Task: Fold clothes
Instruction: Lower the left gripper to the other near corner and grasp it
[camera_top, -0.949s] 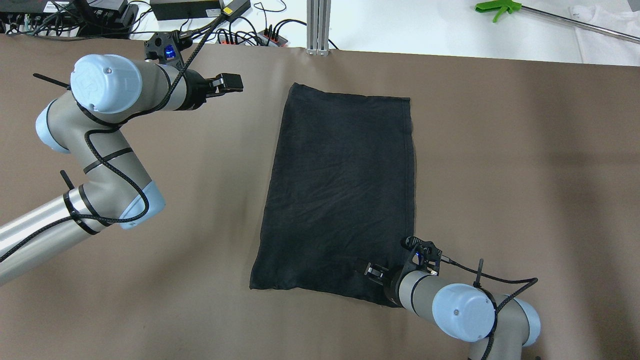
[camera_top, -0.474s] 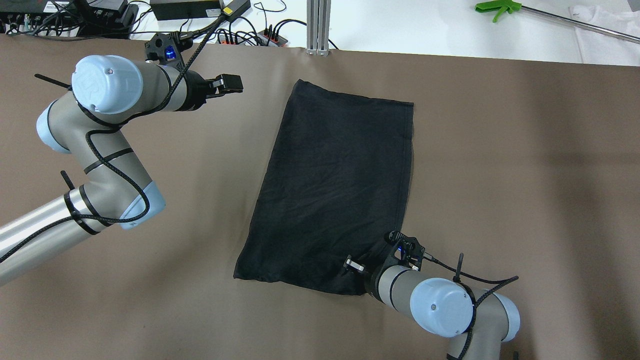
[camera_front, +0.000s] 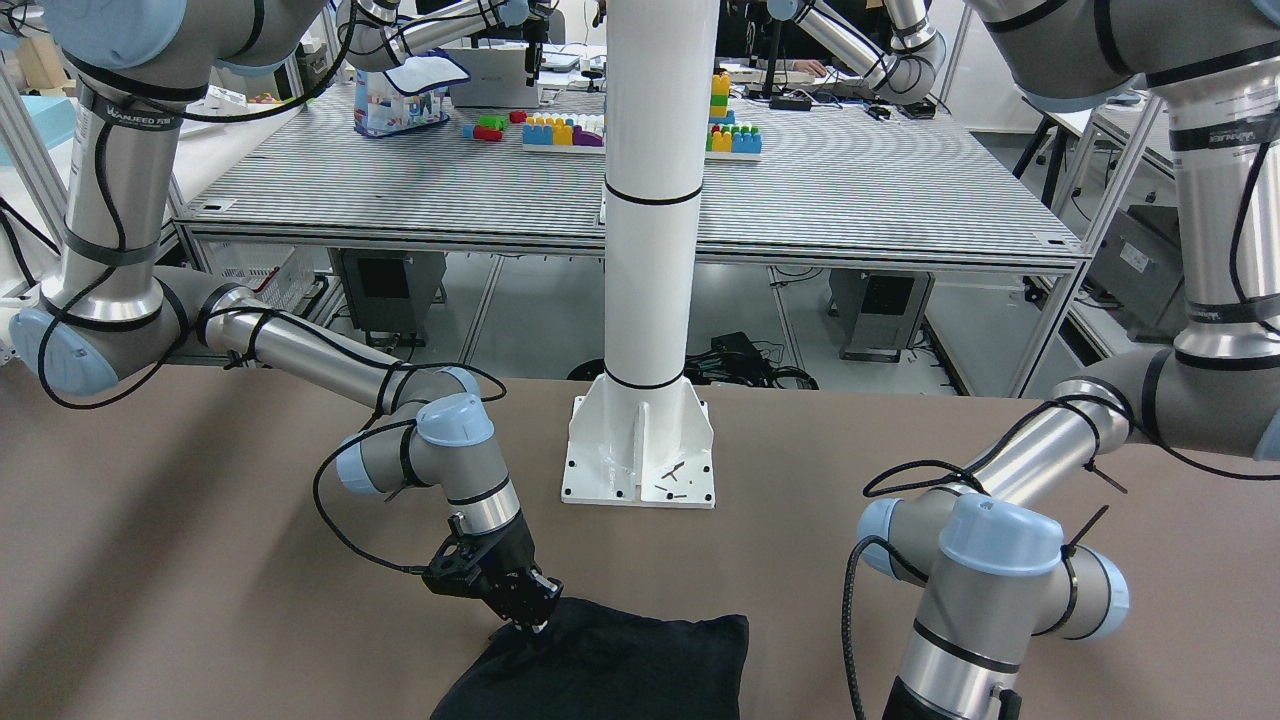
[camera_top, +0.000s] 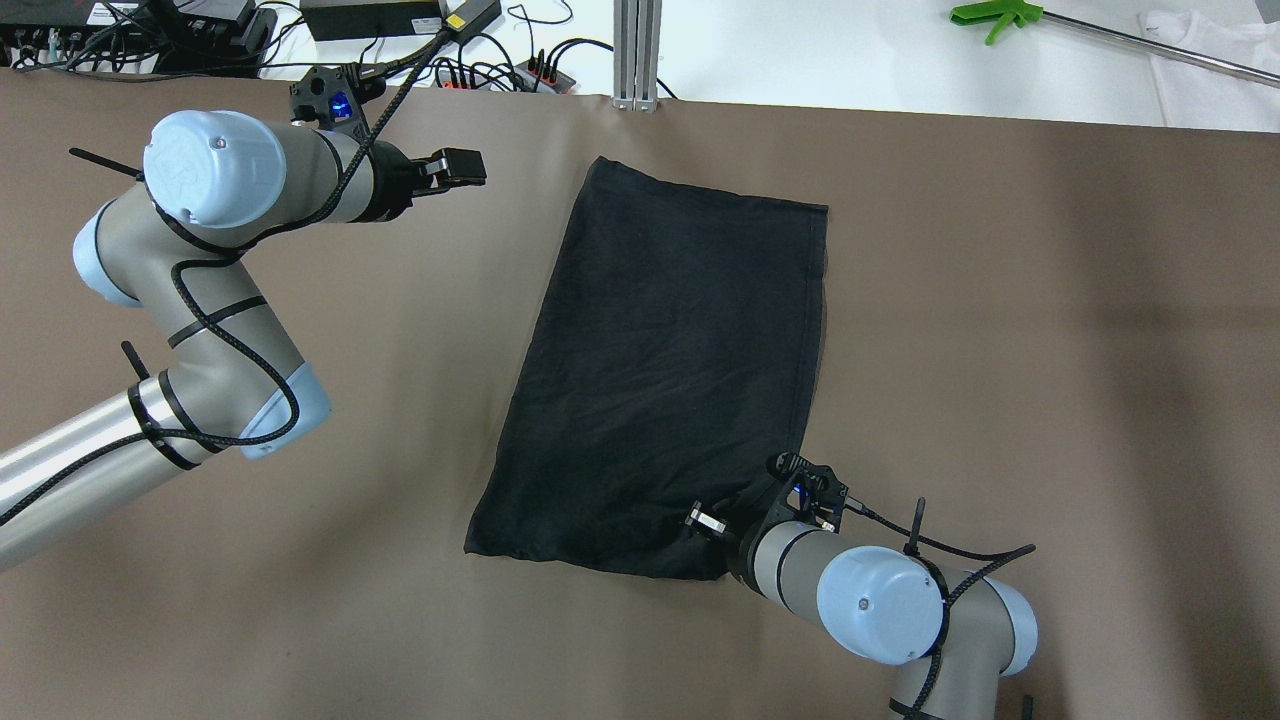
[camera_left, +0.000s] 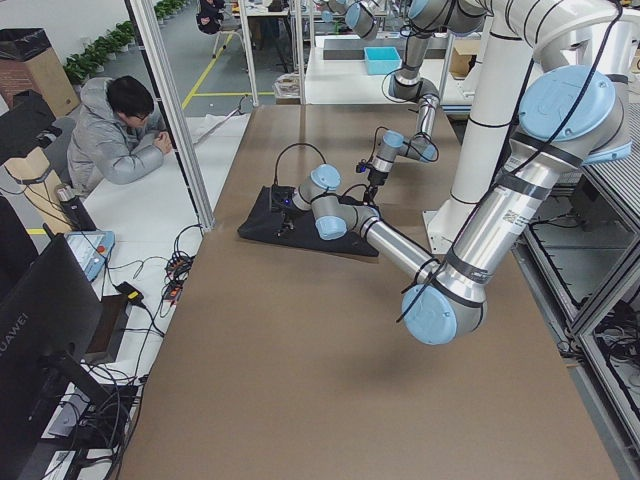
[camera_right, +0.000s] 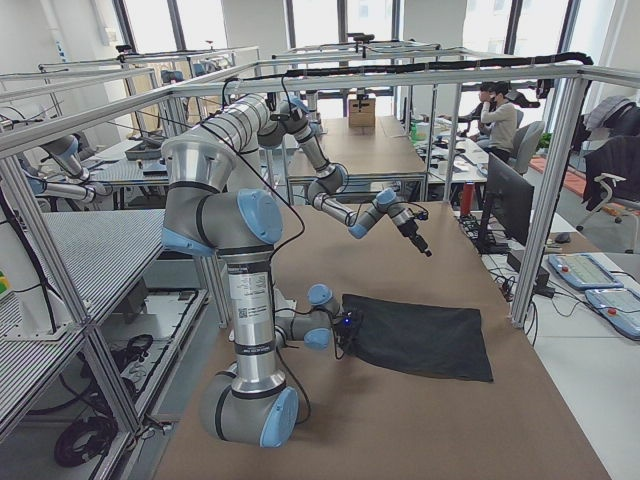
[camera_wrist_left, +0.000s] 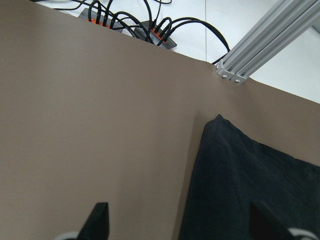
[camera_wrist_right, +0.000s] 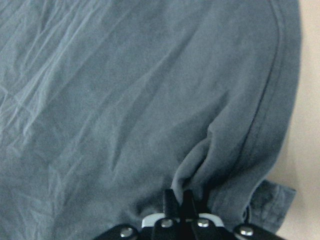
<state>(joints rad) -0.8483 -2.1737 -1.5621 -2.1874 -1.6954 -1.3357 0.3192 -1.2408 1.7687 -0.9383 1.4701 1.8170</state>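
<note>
The clothes (camera_top: 670, 370) are one black garment lying skewed on the brown table (camera_top: 1000, 350), also seen as clothes (camera_wrist_right: 125, 100) in the right wrist view. My right gripper (camera_top: 700, 522) sits at the garment's near right corner, shut on a pinched ridge of fabric (camera_wrist_right: 192, 165). The front view shows that right gripper (camera_front: 528, 620) holding the clothes (camera_front: 620, 660). My left gripper (camera_top: 462, 166) hovers open over bare table, left of the far left corner (camera_wrist_left: 217, 120), with nothing between its fingers (camera_wrist_left: 100, 220).
A power strip with cables (camera_top: 500, 75) and an aluminium post (camera_top: 637, 55) stand at the table's far edge. A green-handled tool (camera_top: 1000, 15) lies beyond it. The white column base (camera_front: 640, 450) stands at the robot's side. A person (camera_left: 120, 130) sits beside the table.
My right gripper has dragged the near right corner leftward, so the garment's near edge swung left and the cloth now lies slanted. The left arm has stayed still.
</note>
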